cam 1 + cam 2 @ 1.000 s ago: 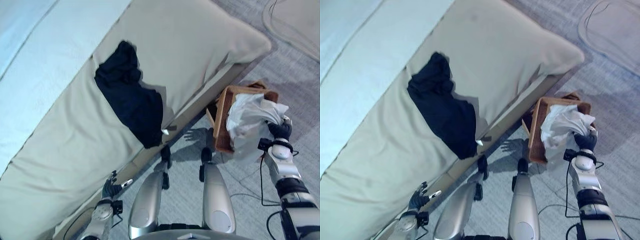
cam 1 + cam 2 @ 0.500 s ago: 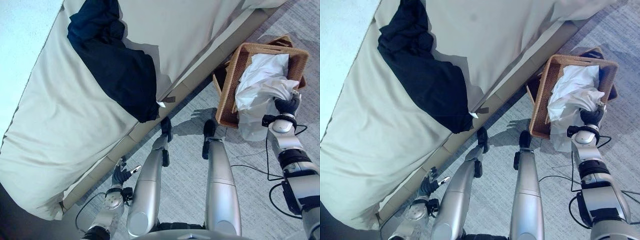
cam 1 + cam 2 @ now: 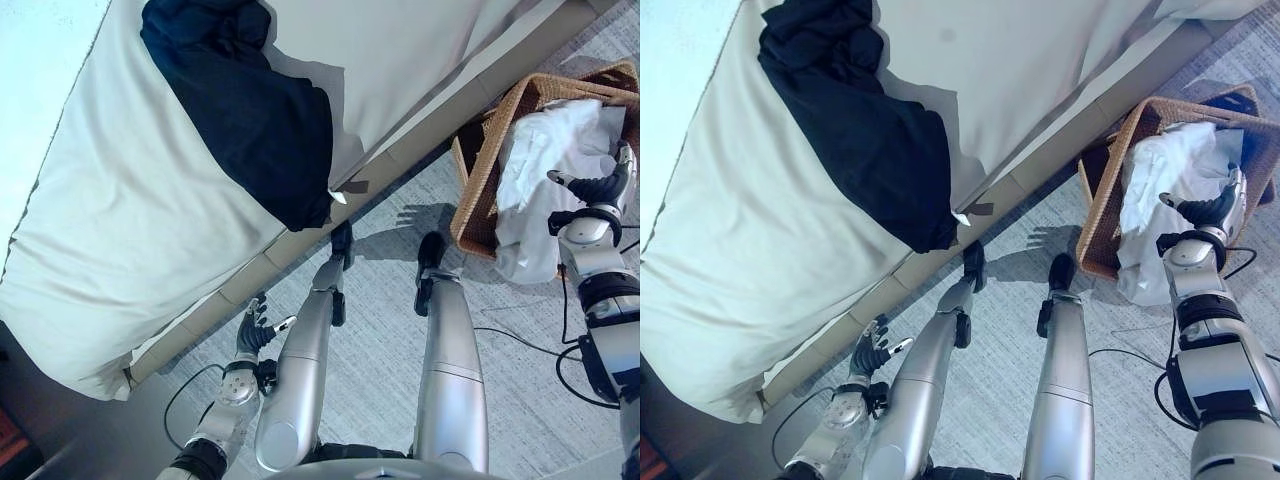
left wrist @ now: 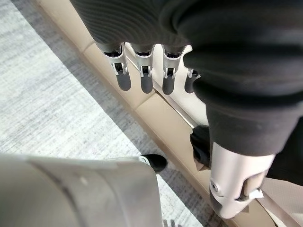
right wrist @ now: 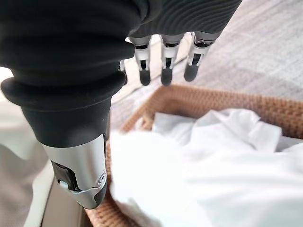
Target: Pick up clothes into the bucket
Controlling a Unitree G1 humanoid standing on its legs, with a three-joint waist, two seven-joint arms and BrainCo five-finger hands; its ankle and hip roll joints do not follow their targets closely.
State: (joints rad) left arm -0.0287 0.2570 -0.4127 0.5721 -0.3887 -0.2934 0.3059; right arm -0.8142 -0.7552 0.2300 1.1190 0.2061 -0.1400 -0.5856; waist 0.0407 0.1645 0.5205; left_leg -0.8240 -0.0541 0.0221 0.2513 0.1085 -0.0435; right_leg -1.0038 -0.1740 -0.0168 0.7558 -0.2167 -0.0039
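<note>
At about seven o'clock, nearest you, your left hand (image 3: pixel 252 335) hangs low beside the base of the bed (image 3: pixel 300 235), over the grey carpet (image 3: pixel 370 340). In its wrist view the fingers (image 4: pixel 144 78) are straight and spread, holding nothing, with the beige bed base just past their tips.

Out at three o'clock your right hand (image 3: pixel 600 187) hovers above the near edge of the wicker basket (image 3: pixel 475 215). Its fingers (image 5: pixel 164 71) stand straight and apart, thumb held off to the side, and nothing is gripped. Directly under the palm lies the white garment (image 3: pixel 545 180): most of it is bunched inside the basket, and a fold spills over the basket's near rim and hangs down toward the carpet. You cannot tell from these views whether the hand is touching the cloth or just clear of it.

The basket stands on the carpet just beside the bed's corner, its woven rim (image 5: pixel 222 99) curving round the white cloth.

Farther away, from eleven to twelve o'clock, a dark navy garment (image 3: pixel 250 120) lies crumpled on the cream bedcover (image 3: pixel 120 240). Its lower end drapes over the mattress edge, with a small white tag (image 3: pixel 338 196) showing at its lowest tip.
</note>
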